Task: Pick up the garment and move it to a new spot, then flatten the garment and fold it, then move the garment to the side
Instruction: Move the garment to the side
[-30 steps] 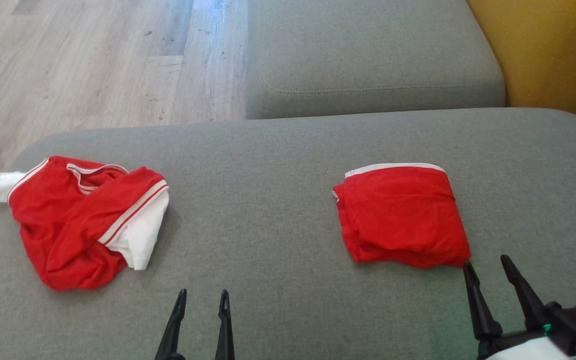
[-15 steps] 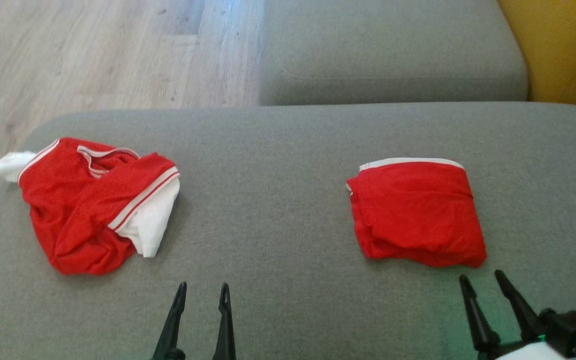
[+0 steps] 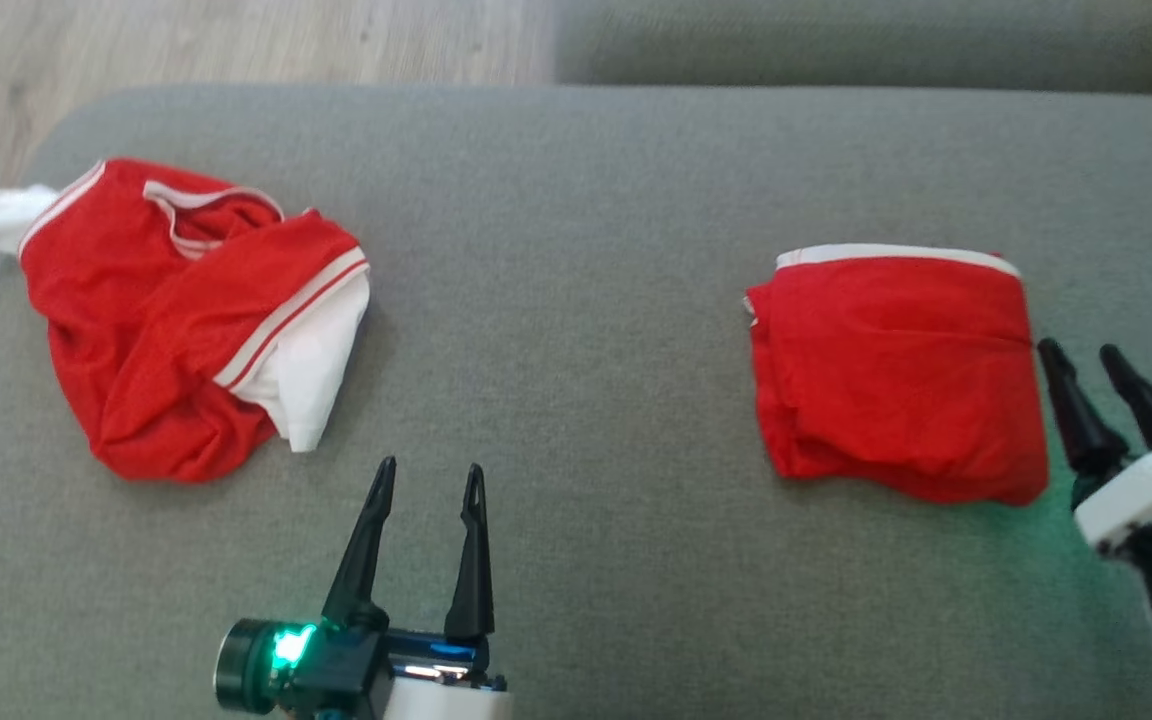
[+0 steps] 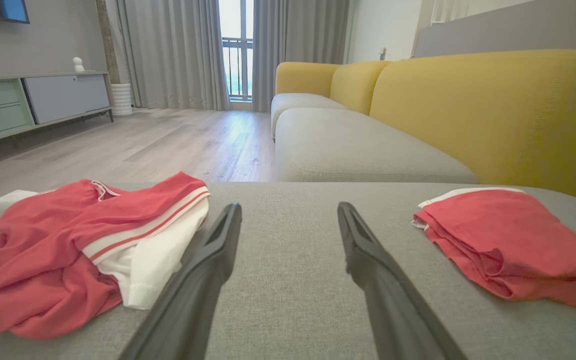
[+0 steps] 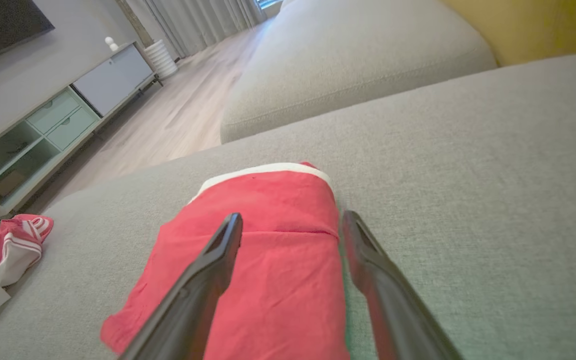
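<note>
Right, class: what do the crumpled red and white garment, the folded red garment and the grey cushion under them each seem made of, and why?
Crumpled garment: thin, limp fabric, perhaps sports mesh; it slumps in soft folds, with striped trim. Folded garment: soft matte cloth, possibly cotton jersey; fine creases. Grey cushion: matte woven upholstery; a flecked, coarse weave shows.

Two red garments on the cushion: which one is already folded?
The plain red one beside the right gripper, a neat rectangle; the white-striped one lies crumpled.
</note>
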Tool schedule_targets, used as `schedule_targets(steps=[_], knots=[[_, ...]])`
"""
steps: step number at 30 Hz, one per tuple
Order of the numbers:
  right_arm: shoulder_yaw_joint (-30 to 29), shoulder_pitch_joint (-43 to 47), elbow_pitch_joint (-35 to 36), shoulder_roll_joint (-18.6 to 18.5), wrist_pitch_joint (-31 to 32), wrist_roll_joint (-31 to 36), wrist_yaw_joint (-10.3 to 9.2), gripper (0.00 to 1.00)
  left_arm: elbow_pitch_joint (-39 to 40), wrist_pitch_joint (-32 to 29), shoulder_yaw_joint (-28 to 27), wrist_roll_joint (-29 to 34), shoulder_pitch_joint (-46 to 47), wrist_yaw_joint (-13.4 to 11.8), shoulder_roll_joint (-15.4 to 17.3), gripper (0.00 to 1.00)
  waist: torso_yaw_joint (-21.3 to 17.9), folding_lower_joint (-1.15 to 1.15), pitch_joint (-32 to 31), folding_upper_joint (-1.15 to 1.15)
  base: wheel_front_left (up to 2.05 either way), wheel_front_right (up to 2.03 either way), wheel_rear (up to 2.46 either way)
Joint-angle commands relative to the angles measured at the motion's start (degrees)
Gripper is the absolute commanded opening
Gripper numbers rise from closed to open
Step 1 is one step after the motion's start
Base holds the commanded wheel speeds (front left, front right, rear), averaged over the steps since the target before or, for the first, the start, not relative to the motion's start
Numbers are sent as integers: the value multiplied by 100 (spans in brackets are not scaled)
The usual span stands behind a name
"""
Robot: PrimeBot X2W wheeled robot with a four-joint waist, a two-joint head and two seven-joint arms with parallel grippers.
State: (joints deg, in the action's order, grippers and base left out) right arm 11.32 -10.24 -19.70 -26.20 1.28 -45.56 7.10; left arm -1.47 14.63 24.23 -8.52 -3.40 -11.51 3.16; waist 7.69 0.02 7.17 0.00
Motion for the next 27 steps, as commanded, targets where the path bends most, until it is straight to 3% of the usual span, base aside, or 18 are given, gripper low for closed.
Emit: schedule_targets(steps=[1,7,12,13,14,15,16,21,27], knots=[[94,-216,41,-263,182,-238,39,100,135,37,-106,23,216,26,-28,100,74,-2,162,0,0,0,0],[261,-469,-331,-567,812,-794,39,100,122,37,-11,-48,392,55,-28,100,131,-2,376,0,0,0,0],[429,-606,-608,-627,934,-1044,39,97,143,37,40,-115,504,71,-28,100,130,-2,520,0,0,0,0],[478,-643,-630,-617,943,-1091,39,80,149,37,52,-127,525,72,-28,100,123,-2,549,0,0,0,0],[527,-680,-641,-607,949,-1144,39,42,154,37,62,-140,544,73,-28,100,112,-2,576,0,0,0,0],[584,-715,-642,-609,963,-1193,39,16,156,37,69,-154,562,73,-28,100,100,-2,602,0,0,0,0],[647,-750,-633,-626,975,-1226,39,0,159,37,72,-189,574,77,-28,100,84,-2,631,0,0,0,0],[815,-890,-604,-761,864,-1273,39,0,242,37,77,-448,643,83,-28,100,-3,-2,740,0,0,0,0],[825,-1107,-637,-1276,552,-1117,39,0,466,37,143,-676,813,76,-28,100,-231,-2,988,0,0,0,0]])
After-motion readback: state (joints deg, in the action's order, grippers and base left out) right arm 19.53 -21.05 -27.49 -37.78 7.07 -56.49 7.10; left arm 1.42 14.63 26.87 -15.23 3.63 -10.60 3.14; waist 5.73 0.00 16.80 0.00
